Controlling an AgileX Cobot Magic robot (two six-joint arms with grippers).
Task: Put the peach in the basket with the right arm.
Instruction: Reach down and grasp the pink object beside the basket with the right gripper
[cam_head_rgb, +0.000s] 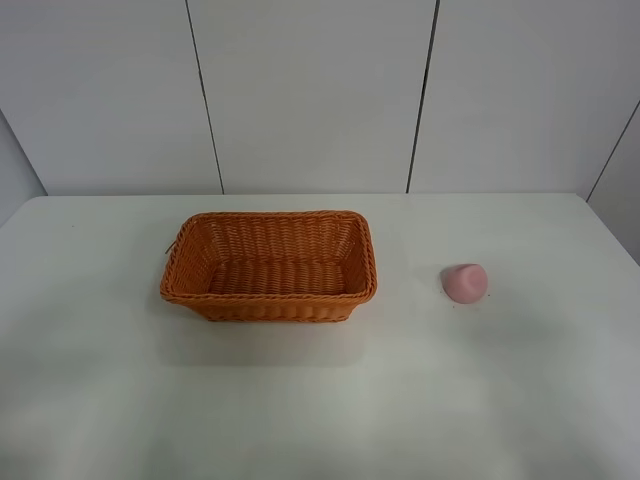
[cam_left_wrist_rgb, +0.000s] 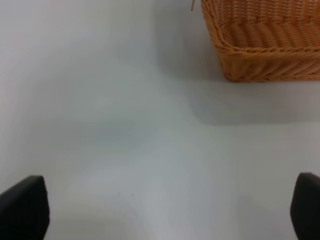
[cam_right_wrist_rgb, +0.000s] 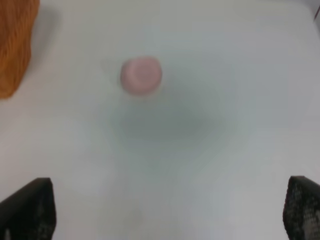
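The pink peach (cam_head_rgb: 466, 282) lies on the white table to the right of the orange-brown wicker basket (cam_head_rgb: 268, 295), less than half a basket-width clear of it. Nothing lies inside the basket. Neither arm shows in the high view. In the right wrist view the peach (cam_right_wrist_rgb: 141, 75) appears blurred ahead of my right gripper (cam_right_wrist_rgb: 167, 212), whose black fingers (cam_right_wrist_rgb: 27, 210) stand wide apart with nothing between them. My left gripper (cam_left_wrist_rgb: 165, 212) is also open over bare table, with a corner of the basket (cam_left_wrist_rgb: 265, 55) ahead of it.
The white table (cam_head_rgb: 320, 400) runs to a far edge against a white panelled wall (cam_head_rgb: 310, 90). A basket edge (cam_right_wrist_rgb: 15, 45) shows at the side of the right wrist view.
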